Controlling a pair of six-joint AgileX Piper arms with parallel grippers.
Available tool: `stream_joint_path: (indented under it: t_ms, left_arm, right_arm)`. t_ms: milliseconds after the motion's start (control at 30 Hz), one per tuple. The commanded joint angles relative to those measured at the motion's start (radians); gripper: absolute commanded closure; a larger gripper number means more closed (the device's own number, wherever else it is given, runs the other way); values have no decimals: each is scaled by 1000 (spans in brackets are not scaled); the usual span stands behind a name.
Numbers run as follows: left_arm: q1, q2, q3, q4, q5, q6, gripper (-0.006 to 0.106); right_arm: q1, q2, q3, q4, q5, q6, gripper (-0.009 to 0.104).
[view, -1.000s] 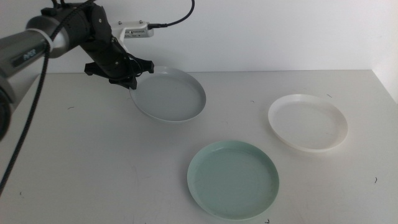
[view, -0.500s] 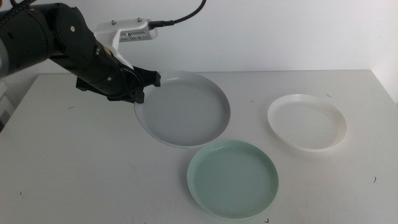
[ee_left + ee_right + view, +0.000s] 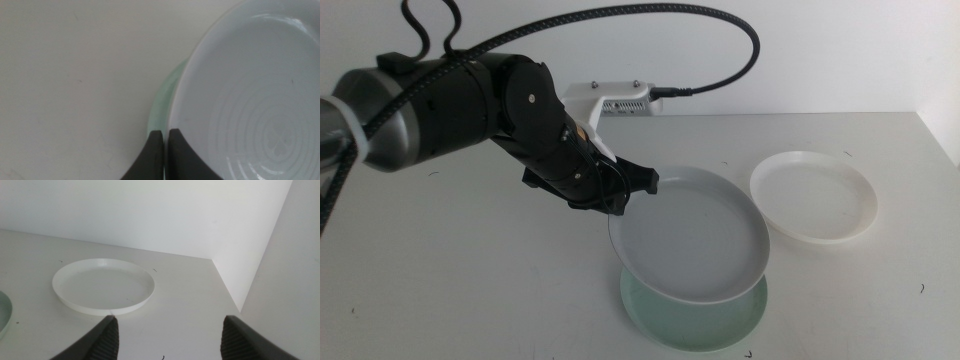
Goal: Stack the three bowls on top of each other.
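your left gripper comes in from the left side of the middle view on its thick black arm, and its two dark jaws are clamped tight on the far-left rim of the shallow round grey plastic bowl; in the left wrist view the jaws stand pressed together with only a thin slit between them, the grey rim pinched there; you are holding that grey bowl in the air, tilted a little, directly above the shallow round mint green plastic bowl, which lies flat on the white table near the front edge; the grey bowl hides most of the green one, so you see only a crescent of its rim along the front and left; whether the two bowls touch you cannot tell from these views, though in the left wrist view the green rim peeks out just beside the grey rim; the shallow round white plastic bowl sits alone on the table to the right, just beside the grey bowl's far edge and apart from it; your right gripper waits off to the right side, its jaws spread wide and holding nothing, with the white bowl on the table ahead of it and a white wall behind.
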Motion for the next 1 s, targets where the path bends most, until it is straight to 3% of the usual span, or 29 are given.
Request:
stream_joint_path:
  t_ms: [0, 733, 833, 967]
  left_arm:
    - [-19, -23, -27, -25, -39, -15, 100]
    - [-48, 129, -27, -45, -27, -3, 99]
    - [-48, 129, -27, -47, -18, 7, 91]
    - [-48, 121, -28, -54, -14, 19, 66]
  right_arm:
    - [-4, -27, -7, -14, -76, -8, 43]
    - [-4, -27, -7, -14, -76, -8, 43]
    - [-4, -27, -7, -14, -76, -8, 43]
    - [-4, -27, -7, -14, -76, -8, 43]
